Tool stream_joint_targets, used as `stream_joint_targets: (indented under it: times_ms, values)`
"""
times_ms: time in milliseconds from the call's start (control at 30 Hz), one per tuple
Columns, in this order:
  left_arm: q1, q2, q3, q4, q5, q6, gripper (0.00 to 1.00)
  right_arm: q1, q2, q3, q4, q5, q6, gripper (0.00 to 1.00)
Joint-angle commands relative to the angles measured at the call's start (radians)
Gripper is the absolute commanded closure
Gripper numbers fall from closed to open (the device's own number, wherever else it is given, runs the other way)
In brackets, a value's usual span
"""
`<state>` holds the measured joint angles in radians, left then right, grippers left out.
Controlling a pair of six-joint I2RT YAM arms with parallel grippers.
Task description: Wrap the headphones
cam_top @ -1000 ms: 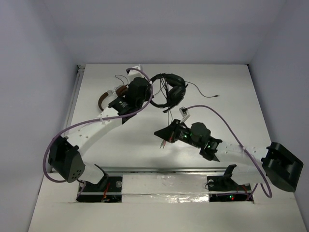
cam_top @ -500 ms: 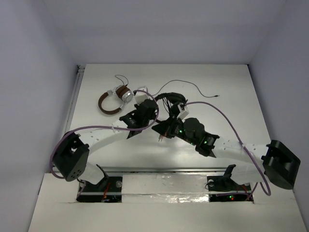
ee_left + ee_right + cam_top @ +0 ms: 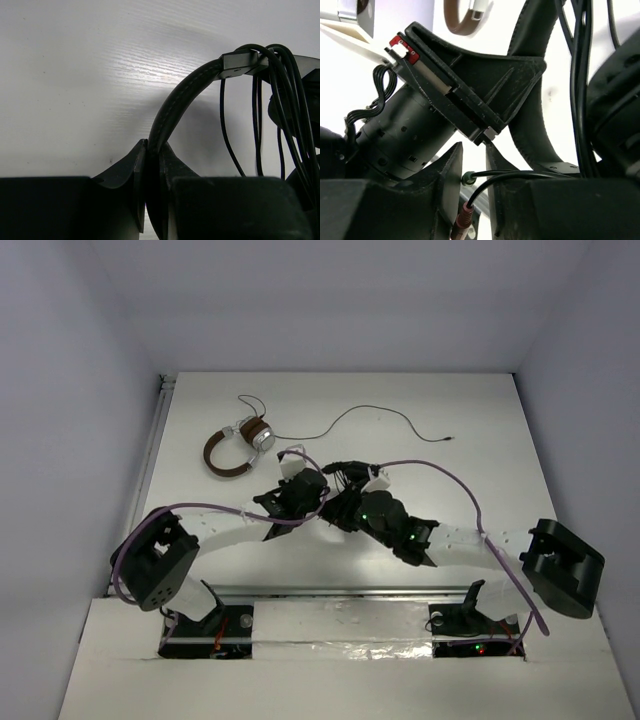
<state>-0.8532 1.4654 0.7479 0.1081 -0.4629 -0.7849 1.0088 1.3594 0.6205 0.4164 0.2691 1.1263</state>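
The black headphones hang at the table's centre, mostly hidden by both wrists. My left gripper is shut on their padded headband, which arches up to the right in the left wrist view. Several loops of thin dark cable hang over the band's end. My right gripper sits right against the left one. Its jaws are nearly closed on the cable's end, with a green plug and a red plug between the fingers. A loose length of cable trails to the back right.
Brown-banded headphones with silver earcups lie at the back left; their band shows in the right wrist view. The left wrist body fills the left of the right wrist view. White walls enclose the table.
My left gripper has carried the black headphones from the back of the table toward the near centre. My right gripper has moved down a little to meet it. The trailing cable has stayed where it was.
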Motion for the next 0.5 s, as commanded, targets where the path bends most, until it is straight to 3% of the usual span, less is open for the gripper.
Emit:
stream_joint_targets:
  times_ms: [0,467]
  values:
    - [-0.021,-0.011,-0.004,0.062,0.066,-0.028,1.0,-0.016,0.01,0.039,-0.013,0.174,0.0,0.67]
    - [-0.021,0.038,-0.01,0.051,0.127,-0.016,1.0,-0.026,0.009,0.073,-0.149,0.282,-0.077,0.54]
